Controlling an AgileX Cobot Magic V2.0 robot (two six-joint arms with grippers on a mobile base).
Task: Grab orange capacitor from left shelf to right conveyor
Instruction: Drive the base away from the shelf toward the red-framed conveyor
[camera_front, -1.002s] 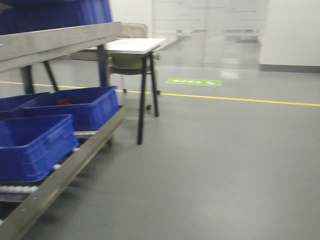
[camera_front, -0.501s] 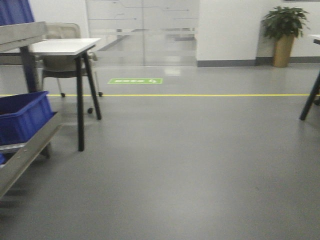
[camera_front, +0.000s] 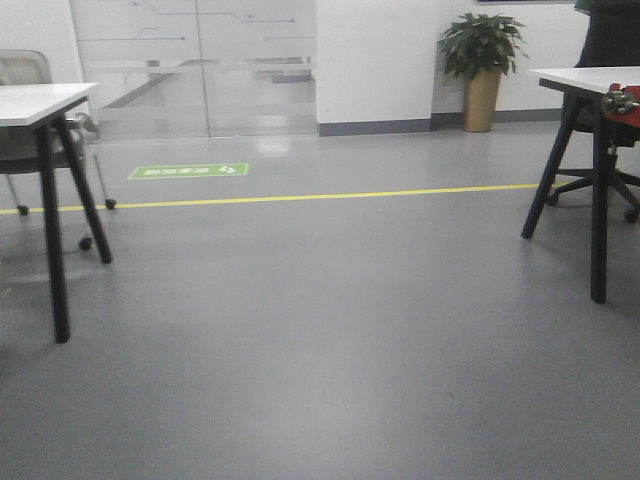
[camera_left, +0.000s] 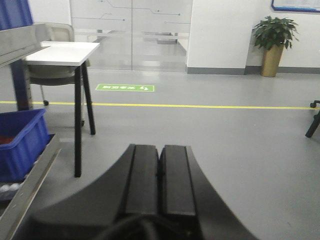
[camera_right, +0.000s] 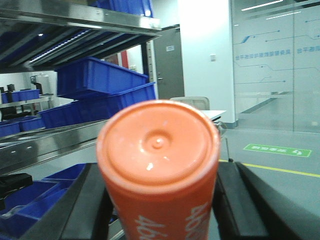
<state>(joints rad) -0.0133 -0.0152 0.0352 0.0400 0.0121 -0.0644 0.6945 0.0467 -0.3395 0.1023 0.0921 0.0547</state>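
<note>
Grey floor (camera_front: 330, 340) fills the front view. Left shelf (camera_right: 45, 145), at 9 o'clock in the right wrist view, with blue bins (camera_right: 100, 80). Orange capacitor (camera_right: 157, 150), at 6 o'clock, clear of the shelf, pinched between the right gripper (camera_right: 159, 205) jaws. Left gripper (camera_left: 160, 170) jaws pressed together.

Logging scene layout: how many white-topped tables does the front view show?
2: left table at the left edge, right table at the right edge; more may be off-frame.

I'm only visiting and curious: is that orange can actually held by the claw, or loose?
Held. The orange capacitor sits between the two black fingers of the right claw, which touch both its sides.
</note>
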